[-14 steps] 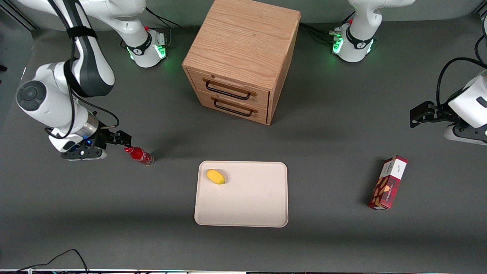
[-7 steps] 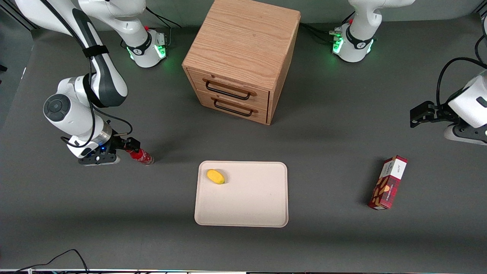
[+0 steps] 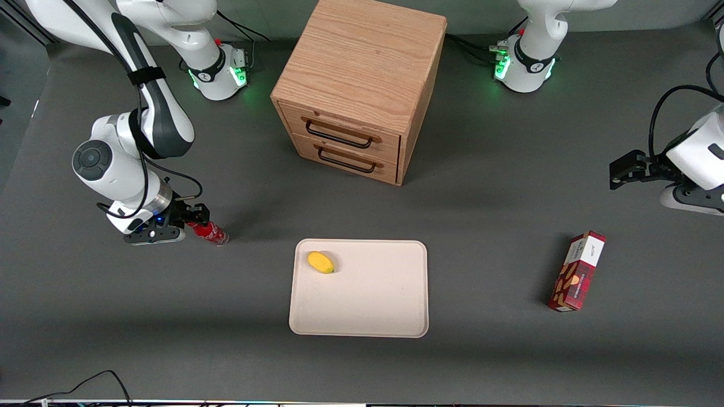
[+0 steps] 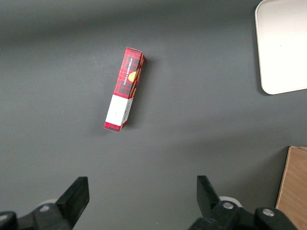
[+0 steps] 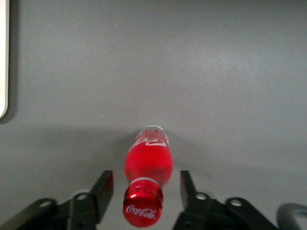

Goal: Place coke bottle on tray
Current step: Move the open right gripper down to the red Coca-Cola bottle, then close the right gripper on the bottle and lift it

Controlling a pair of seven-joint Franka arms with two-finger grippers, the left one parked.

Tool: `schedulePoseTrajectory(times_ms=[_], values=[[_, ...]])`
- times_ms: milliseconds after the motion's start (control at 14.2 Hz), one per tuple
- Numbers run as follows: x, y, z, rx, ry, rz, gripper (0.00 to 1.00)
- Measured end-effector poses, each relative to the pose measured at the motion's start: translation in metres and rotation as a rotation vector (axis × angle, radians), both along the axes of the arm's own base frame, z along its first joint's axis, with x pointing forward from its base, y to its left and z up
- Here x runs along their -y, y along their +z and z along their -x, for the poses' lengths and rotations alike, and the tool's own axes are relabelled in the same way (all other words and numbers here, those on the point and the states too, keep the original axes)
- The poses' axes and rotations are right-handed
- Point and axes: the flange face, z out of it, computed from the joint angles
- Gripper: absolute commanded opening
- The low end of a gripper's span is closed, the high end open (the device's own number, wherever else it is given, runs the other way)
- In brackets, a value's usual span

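Toward the working arm's end of the dark grey surface [image 3: 486, 226], the right arm's hand [image 3: 195, 217] hung low over the coke bottle [image 3: 210, 232]. In the right wrist view the hand [image 5: 146, 188] was open, one black finger [image 5: 103, 189] on each side of the bottle's neck, with a visible gap between each finger and the red plastic. The coke bottle [image 5: 147, 177] stood upright on the surface, its red cap printed with white script and nearest the wrist camera, its body red below. It was not lifted and not on the tray.

The tray [image 3: 396, 316], flat, cream-beige and low-rimmed, lay on the surface near the bottle, apart from it and a little nearer the front camera. A small yellow oval object [image 3: 320, 262] sat in the tray, in the corner closest to the bottle. A sliver of the tray's rim [image 5: 3, 62] showed in the right wrist view.

A wooden drawer cabinet [image 3: 362, 73] with two dark-handled drawers stood farther from the front camera than the tray. Toward the parked arm's end, well apart from the tray, a red-and-white rectangular box [image 3: 577, 271] lay on the surface.
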Motion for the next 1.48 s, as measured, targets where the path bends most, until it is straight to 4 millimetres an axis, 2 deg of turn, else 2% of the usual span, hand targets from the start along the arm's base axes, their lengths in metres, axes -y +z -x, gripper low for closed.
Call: schedulePoseTrajectory(times_ms=[70, 352, 492, 633, 914, 1055, 1195, 1336, 1477], values=[[0.000, 0.000, 0.000, -0.001, 0.000, 0.000, 0.00], [0.000, 0.008, 0.002, 0.005, 0.000, 0.002, 0.00], [0.001, 0.033, 0.005, -0.024, -0.001, 0.012, 0.00], [0.001, 0.086, 0.005, -0.074, -0.005, 0.028, 0.00], [0.002, 0.226, 0.006, -0.115, -0.020, 0.044, 0.00], [0.003, 0.268, 0.010, -0.109, -0.025, 0.043, 0.00], [0.004, 0.281, 0.010, -0.103, -0.026, 0.041, 0.00], [0.000, 0.279, 0.005, -0.105, -0.037, 0.023, 0.00], [-0.012, 0.276, -0.008, -0.105, -0.049, -0.006, 0.00]])
